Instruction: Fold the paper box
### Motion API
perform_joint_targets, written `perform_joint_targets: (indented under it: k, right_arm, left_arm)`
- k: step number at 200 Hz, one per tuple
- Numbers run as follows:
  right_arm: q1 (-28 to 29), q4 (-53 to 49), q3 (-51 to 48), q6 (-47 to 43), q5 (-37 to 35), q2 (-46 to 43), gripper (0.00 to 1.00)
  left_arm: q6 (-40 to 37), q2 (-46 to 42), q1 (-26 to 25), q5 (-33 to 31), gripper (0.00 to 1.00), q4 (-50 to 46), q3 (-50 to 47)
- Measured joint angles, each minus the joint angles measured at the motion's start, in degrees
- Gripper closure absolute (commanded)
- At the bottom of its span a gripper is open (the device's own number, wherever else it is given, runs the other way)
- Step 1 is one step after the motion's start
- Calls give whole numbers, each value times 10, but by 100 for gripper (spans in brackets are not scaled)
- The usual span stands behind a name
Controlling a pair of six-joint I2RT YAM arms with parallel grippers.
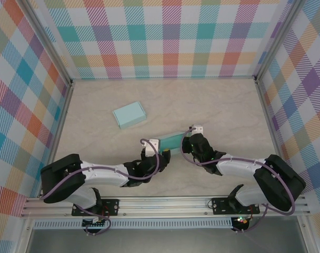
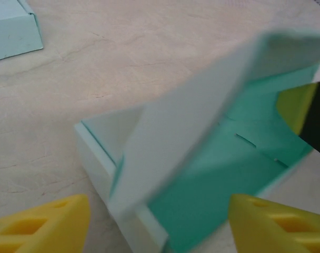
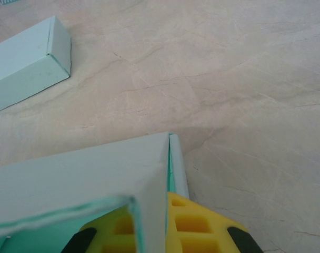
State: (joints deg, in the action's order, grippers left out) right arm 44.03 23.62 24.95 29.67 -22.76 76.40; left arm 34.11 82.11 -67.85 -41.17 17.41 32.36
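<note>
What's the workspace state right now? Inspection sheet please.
Surface: beige marbled table.
Job's things: paper box, half folded, one flap raised, between the two arms.
Clutter: second teal box, closed, lying apart at rear left.
Hands: left hand open, a finger on each side of the paper box; right hand shut on a box wall.
Cables: purple cables run along both arms, looped at the wrists.
Surroundings: plaid walls; aluminium rail at near edge.
</note>
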Motion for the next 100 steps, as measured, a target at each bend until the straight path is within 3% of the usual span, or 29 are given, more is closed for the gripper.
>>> perform_joint_targets:
  k: [55, 100]
  right_arm:
    - [1, 16, -5, 3, -2, 4, 96]
    - [16, 12, -5, -13, -3, 3, 95]
  left_arm:
    - [28, -98, -36, -32, 10, -64, -35]
    - [39, -250, -57, -68, 10, -123, -63]
